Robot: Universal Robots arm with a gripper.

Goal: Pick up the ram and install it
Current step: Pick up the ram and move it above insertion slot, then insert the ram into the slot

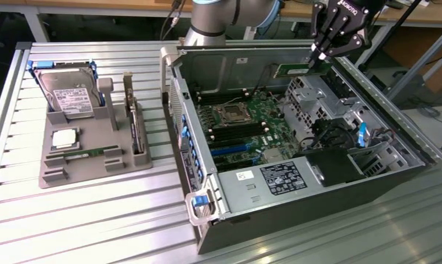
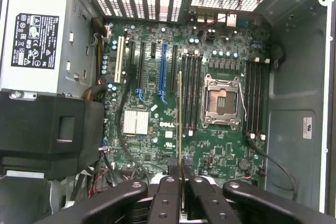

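Exterior view first: the pick-up part looks done; the ram [image 1: 294, 70] hangs in the gripper [image 1: 320, 58] over the far end of the open PC case [image 1: 228, 69], toward the exterior view's right; it isn't seated in any slot, so the install itself is what's left. Wrist view: the gripper [image 2: 181, 167] is nearly closed, pinching the ram [image 2: 180, 114] edge-on above the motherboard [image 2: 157, 145]; it runs roughly parallel to the black memory slots [image 2: 193, 93] beside the CPU socket [image 2: 223, 100], and I'd say it's not touching them.
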